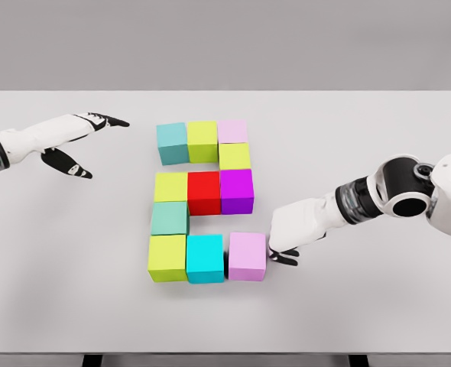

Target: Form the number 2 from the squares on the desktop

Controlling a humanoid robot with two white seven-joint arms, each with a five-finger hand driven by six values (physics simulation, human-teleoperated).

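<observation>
The near row of the 2, a lime cube (167,258), a cyan cube (205,258) and a pink cube (247,256), is seen at the table's (378,306) front. The pink cube lies just left of the right hand (285,252), whose fingers are extended against its right face, nothing being gripped. The left hand (80,141), spread and unladen, is held far off at the left.
</observation>
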